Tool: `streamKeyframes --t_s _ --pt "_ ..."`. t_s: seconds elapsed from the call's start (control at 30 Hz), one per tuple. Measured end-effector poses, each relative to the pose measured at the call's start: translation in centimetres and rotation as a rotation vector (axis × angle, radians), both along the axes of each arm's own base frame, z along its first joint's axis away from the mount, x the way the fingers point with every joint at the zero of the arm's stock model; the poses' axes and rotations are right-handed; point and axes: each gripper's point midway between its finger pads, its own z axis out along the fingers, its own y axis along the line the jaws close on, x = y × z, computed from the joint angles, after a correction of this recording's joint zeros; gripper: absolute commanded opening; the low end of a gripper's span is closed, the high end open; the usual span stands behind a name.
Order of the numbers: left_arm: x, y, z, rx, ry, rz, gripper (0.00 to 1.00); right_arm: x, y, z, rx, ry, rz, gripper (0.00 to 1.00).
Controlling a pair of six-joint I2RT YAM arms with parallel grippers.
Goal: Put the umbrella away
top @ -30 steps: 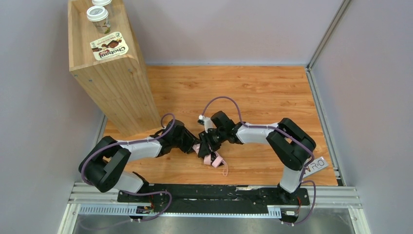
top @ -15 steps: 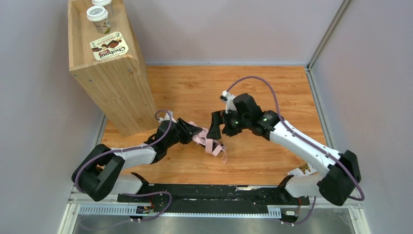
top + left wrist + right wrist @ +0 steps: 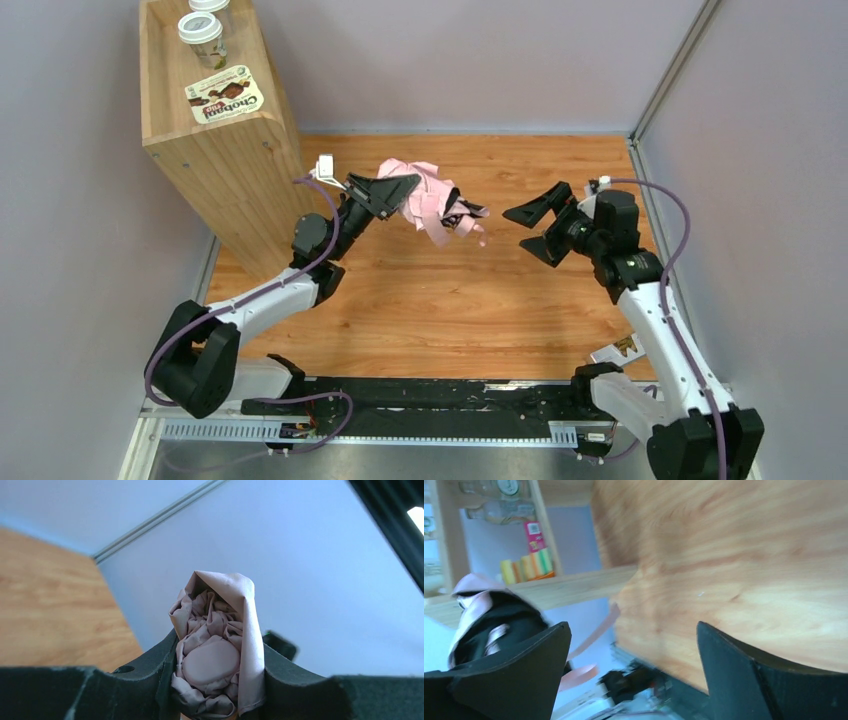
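Orange-brown wood grain covers the surface [image 3: 480, 320], closed in by pale grey walls. A tall wooden shelf unit [image 3: 215, 160] stands at its far left corner with two lidded cups [image 3: 203, 28] and a flat yogurt packet [image 3: 225, 97] on top. High above that surface, just right of the shelf unit, the umbrella [image 3: 432, 198] hangs in the air as a crumpled pale pink bundle with black parts showing at its right end.

The left tool [image 3: 385, 190] is clenched on the bundle's left end. Its own camera shows the folded fabric wedged tight between both fingers [image 3: 150, 675] and bulging up out of the grip. Holding it raised by one end looks meant to keep the loose fabric and the thin pink strap [image 3: 596, 632] off the surface while the bundle goes toward the shelf unit, whose open compartments show in the right wrist view.

The right tool [image 3: 537, 228] is released and empty. Its jaws are spread wide and turned toward the umbrella, but it is well apart from the bundle, on its right. That posture reads as standing clear, or as ready to steady the free end. The umbrella is thus carried by the left tool alone, its free end toward the right one, touching nothing else.
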Motion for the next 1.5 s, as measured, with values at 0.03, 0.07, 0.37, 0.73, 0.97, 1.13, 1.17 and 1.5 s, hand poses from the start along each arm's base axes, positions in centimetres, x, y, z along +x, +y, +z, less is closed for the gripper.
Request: streamKeyframes --t_s 0.03,0.07,0.37,0.73,0.97,1.13,1.17,1.5 --pt "-0.3 0.0 1.9 -0.027 -0.055 -0.006 0.0 0.1 0.7 -0.4 0.072 0.038 0.01 0.99" --pt "-0.5 0.1 3.3 -0.049 -0.096 -0.008 0.0 0.1 1.5 -0.9 0.133 0.085 0.022 0.99" --pt "-1.6 -0.3 9.7 -0.141 -0.301 -0.058 0.0 -1.5 7.4 1.7 0.557 0.348 0.082 0.88" --pt "-0.8 -1.3 8.6 -0.125 -0.273 -0.089 0.0 -6.5 13.7 3.5 0.731 0.521 0.228 0.86" --pt "-1.4 -1.4 9.9 -0.13 -0.313 -0.113 0.0 -6.2 13.5 2.6 0.751 0.522 0.195 0.85" --pt "-1.7 -1.7 9.9 -0.127 -0.318 -0.128 0.0 -6.1 13.6 2.8 0.765 0.503 0.207 0.8" --pt "-1.8 -1.8 10.0 -0.128 -0.318 -0.131 0.0 -6.1 13.6 3.0 0.769 0.497 0.212 0.77" --pt "-2.7 -2.6 10.7 -0.138 -0.336 -0.16 0.0 -7.2 14.7 3.8 0.779 0.482 0.258 0.68"
